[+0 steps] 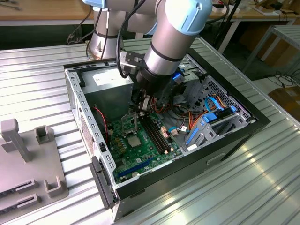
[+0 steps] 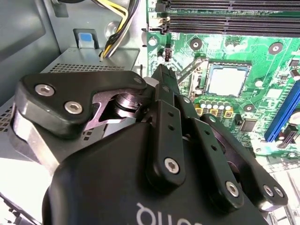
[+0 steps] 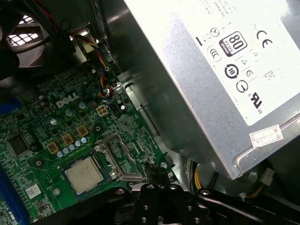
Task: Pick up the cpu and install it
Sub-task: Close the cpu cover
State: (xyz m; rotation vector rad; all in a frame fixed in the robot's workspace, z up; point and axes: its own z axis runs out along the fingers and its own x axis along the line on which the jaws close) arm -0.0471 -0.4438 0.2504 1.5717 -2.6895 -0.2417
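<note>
The cpu, a small silver square, lies flat in its socket on the green motherboard. The socket's metal hold-down frame stands swung up beside it. My gripper hangs inside the open computer case, just beside the socket on the power-supply side and a little above the board. Its black fingers are pressed together and shut, with nothing seen between them. The cpu lies apart from the fingertips.
A grey power supply box sits close behind the gripper. Black memory slots, coloured cables and a blue-clipped drive cage crowd the exterior view's right. Grey fixtures stand on the ribbed metal table.
</note>
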